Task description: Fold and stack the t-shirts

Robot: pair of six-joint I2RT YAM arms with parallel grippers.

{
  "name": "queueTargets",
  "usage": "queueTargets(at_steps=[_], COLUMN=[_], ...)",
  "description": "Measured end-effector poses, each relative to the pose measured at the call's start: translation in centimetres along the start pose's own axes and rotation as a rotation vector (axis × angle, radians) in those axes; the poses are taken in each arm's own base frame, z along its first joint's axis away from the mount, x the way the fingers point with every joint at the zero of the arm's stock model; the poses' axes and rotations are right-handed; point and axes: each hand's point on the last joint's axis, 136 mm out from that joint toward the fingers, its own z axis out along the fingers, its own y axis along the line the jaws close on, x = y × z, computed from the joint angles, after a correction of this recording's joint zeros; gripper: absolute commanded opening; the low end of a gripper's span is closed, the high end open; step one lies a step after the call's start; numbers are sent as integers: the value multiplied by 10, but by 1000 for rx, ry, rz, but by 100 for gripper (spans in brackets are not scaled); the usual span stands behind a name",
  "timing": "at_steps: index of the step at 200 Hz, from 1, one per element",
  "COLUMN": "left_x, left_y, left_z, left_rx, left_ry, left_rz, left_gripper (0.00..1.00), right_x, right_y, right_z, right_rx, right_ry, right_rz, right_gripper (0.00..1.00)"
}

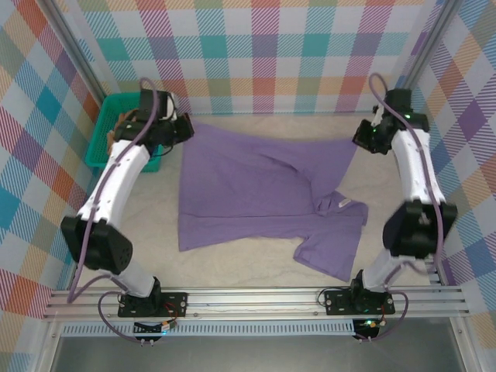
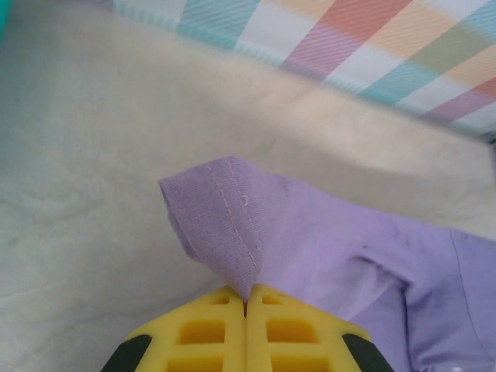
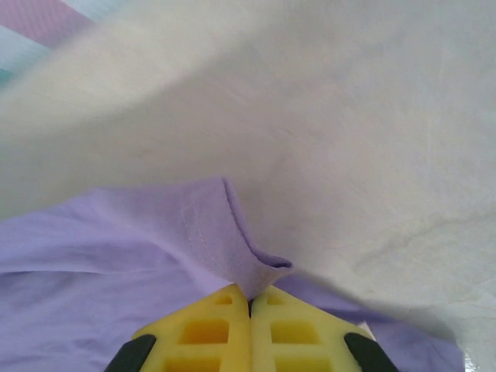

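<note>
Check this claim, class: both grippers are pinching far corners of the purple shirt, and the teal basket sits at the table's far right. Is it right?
No. The top view shows the basket at the far left, beside the left arm. The rest holds: the left gripper and the right gripper each pinch a far corner of the purple shirt.

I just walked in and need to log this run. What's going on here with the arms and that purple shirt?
A lavender-purple cloth t-shirt lies spread over the cream table cover, and both grippers have hold of it. The left gripper is shut on the shirt's far left corner, at a stitched hem. The right gripper is shut on its far right corner. The rest of the shirt lies mostly flat, with the collar toward the near right, and no fold is made yet. A teal plastic basket sits at the far left.
</note>
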Motion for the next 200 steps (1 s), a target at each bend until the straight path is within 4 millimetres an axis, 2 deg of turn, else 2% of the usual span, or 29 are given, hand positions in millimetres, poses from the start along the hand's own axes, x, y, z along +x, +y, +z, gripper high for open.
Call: queueTargets(at_steps=[10, 28, 68, 102, 119, 138, 158, 179, 200], left_x=[-10, -20, -25, -18, -7, 10, 30, 50, 65], left_y=[-9, -20, -35, -45, -47, -49, -48, -44, -38], left_z=[-28, -75, -173, -262, -303, -348, -398, -447, -482], left_rx=[19, 49, 103, 176, 215, 265, 311, 346, 354], left_ry=[-49, -122, -279, -444, -516, -593, -683, -778, -858], left_rz=[14, 33, 77, 103, 116, 133, 147, 158, 160], left_gripper=[0, 0, 0, 0, 0, 0, 0, 0, 0], right_x=[-6, -7, 5, 31, 55, 90, 121, 147, 161], right_y=[21, 50, 94, 120, 127, 130, 132, 132, 131], right_z=[-47, -120, -261, -376, -427, -473, -507, -531, -549], right_rx=[-53, -141, -301, -400, -449, -504, -559, -616, -685], right_ry=[-103, -249, -508, -729, -838, -938, -1015, -1068, -1095], right_rz=[-39, -100, -221, -329, -374, -416, -434, -434, -425], right_gripper=[0, 0, 0, 0, 0, 0, 0, 0, 0])
